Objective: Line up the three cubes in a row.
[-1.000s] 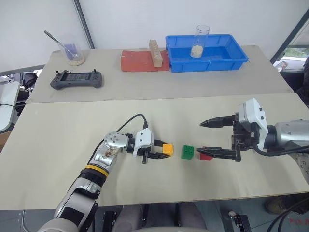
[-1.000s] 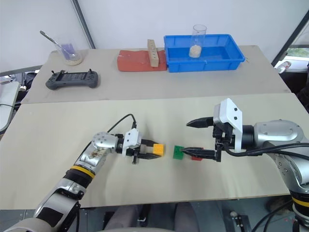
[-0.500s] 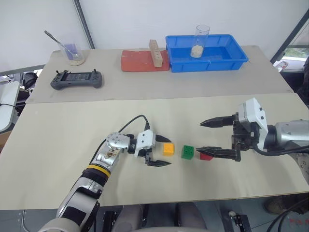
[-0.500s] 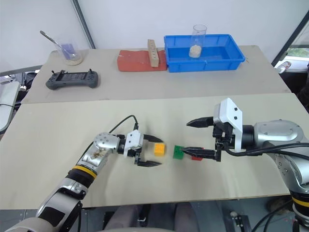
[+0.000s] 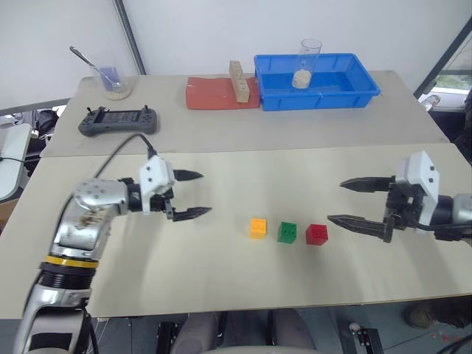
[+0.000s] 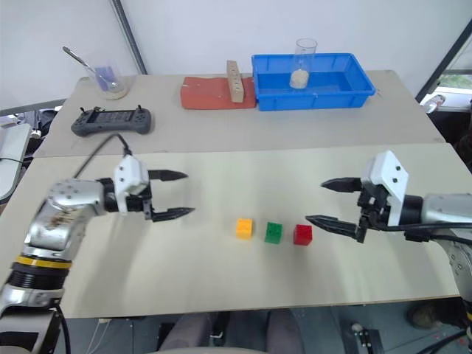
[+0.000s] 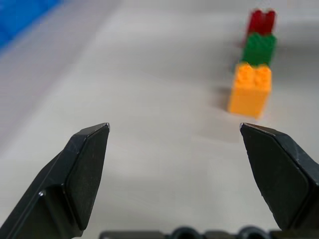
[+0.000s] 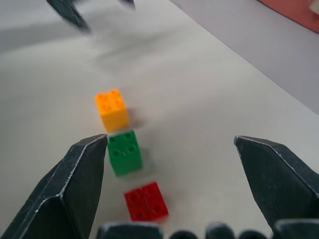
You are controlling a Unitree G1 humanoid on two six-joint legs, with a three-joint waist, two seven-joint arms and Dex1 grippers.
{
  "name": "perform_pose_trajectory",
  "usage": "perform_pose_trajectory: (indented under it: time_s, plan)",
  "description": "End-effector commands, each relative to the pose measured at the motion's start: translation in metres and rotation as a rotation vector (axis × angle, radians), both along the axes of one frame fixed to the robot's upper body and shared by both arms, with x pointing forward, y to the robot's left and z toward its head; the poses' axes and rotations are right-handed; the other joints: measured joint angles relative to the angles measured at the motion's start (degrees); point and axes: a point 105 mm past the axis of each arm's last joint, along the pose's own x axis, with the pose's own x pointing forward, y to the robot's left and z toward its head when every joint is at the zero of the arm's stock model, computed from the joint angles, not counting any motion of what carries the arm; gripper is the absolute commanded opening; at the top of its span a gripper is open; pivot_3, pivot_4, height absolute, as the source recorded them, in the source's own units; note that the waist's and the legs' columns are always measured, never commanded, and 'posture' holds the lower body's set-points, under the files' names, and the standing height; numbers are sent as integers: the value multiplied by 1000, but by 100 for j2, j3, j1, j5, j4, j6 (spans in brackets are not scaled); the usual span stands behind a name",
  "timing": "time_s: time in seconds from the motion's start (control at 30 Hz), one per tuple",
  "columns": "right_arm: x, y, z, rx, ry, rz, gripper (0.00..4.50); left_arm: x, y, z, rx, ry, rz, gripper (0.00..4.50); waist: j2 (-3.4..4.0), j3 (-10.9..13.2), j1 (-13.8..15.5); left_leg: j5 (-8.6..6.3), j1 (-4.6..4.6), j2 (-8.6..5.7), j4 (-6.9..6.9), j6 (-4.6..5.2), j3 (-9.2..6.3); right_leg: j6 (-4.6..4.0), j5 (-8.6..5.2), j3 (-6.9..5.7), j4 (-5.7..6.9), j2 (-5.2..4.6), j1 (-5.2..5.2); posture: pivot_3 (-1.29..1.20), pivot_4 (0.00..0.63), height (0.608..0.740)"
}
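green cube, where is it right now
In the left eye view the green cube sits on the near table, middle of a short row: orange-yellow cube on its left, red cube on its right, small gaps between.

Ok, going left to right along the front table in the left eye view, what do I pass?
Left tool → orange-yellow cube → green cube → red cube → right tool.

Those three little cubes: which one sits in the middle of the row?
The green cube: the orange-yellow cube is on one side, the red cube on the other.
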Motion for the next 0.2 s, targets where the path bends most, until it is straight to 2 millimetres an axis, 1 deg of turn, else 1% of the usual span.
perform_pose_trajectory:
  time_s: [0.03,0.1,0.2]
  plan:
    - [-1,-22,2,-34,-49,-49,4500,1,13,17,24,-68,73,4467,0,0,-5,0,0,0,0,0,1,0,0,3,1,0,3,0,150,740]
    - [1,-27,1,-37,-57,-61,4500,2,16,17,34,-75,85,4467,2,-1,-32,0,0,0,-1,0,3,0,0,6,8,1,7,0,150,740]
    - [4,-26,4,-31,-69,-64,4500,4,12,17,26,-79,85,4467,2,-1,-49,1,-1,3,-3,-2,3,0,0,6,10,5,4,0,150,740]
